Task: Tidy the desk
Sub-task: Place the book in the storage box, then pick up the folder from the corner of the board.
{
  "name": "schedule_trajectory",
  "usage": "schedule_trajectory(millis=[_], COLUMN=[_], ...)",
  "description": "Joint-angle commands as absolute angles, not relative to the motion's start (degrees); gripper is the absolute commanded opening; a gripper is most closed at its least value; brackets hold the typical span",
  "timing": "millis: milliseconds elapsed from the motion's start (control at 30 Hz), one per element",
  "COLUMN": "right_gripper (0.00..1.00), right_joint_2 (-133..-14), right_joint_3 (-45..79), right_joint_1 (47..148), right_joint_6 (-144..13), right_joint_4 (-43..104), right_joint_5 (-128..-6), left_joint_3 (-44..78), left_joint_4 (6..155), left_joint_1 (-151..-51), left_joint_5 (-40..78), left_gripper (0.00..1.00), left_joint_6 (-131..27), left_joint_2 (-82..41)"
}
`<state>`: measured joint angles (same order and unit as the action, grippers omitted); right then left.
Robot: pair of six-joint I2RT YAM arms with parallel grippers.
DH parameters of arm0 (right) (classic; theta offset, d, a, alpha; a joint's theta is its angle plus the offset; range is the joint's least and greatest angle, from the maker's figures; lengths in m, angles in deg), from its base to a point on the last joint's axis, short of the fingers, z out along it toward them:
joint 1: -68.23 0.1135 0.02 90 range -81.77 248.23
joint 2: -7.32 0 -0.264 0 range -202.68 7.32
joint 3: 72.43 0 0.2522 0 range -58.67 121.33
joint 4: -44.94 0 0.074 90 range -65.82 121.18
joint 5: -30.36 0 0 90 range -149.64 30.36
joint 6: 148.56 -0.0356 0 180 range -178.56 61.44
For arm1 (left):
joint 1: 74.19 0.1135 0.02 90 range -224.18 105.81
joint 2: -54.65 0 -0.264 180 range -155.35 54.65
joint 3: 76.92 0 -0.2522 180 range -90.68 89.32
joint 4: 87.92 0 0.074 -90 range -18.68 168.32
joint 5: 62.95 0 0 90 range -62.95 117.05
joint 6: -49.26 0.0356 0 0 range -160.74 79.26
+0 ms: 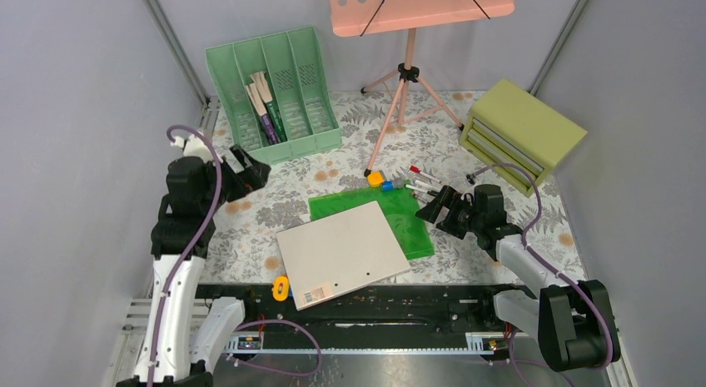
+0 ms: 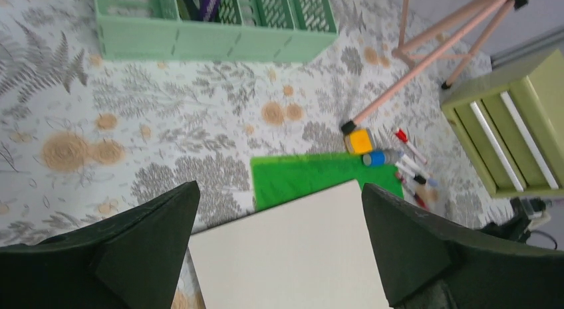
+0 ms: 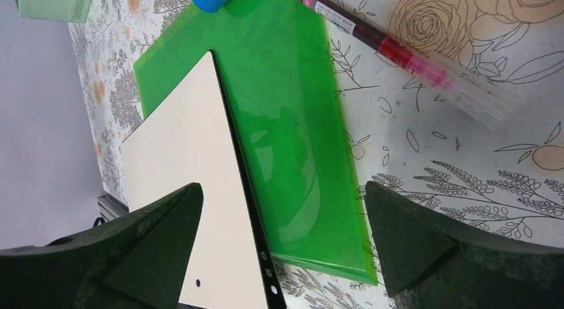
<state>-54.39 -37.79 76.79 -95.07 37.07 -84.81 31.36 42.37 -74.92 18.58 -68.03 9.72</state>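
Desk [image 1: 241,229]: rectangular, flat, edges running near-far and left-right, left-right side longer. Label [image 1: 313,295] at the near edge of the white board [image 1: 343,250] and print on the red pen [image 3: 399,53] are too small to read. Left gripper [image 1: 252,172] and right gripper [image 1: 431,205] are spread wide, holding nothing.

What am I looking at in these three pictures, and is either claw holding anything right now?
These are two robot arms bolted at the near edge of the desk. The wide picture looks down from above and behind them. The other two come from a camera on each wrist, with that arm's dark fingers in the bottom corners. On the cloth, a white board lies partly over a green folder, with some pens and a small yellow block beside them. Further back stand a green file rack, an olive drawer box and a pink stand. The left claw and right claw are both open and hold nothing.
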Motion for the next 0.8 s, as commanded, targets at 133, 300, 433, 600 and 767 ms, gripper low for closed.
schedule_trajectory(millis=[133, 300, 433, 600, 767], right_gripper=[0.99, 0.99, 0.99, 0.99, 0.99], right_joint_2=[-54.1, -54.6, -54.8, -55.8, -57.8], right_joint_3=[-36.2, -36.0, -35.8, -35.4, -34.4], right_joint_1=[76.4, 76.4, 76.4, 76.4, 76.4], right_joint_6=[-95.4, -95.3, -95.4, -95.2, -95.0], right_joint_4=[38.2, 38.2, 38.2, 38.2, 37.8], right_joint_5=[-85.8, -85.9, -85.8, -86.5, -87.1], left_joint_3=[39.8, 41.1, 42.2, 41.5, 41.7], left_joint_4=[43.0, 42.1, 40.9, 37.0, 37.0], left_joint_1=[-74.7, -74.6, -74.6, -74.6, -74.6], left_joint_5=[10.7, 9.9, 10.1, 14.3, 11.6], left_gripper=[0.99, 0.99, 0.99, 0.99, 0.99], left_joint_6=[-68.6, -67.1, -66.9, -65.0, -65.3], left_joint_2=[14.8, 13.9, 12.2, 7.8, 2.7])
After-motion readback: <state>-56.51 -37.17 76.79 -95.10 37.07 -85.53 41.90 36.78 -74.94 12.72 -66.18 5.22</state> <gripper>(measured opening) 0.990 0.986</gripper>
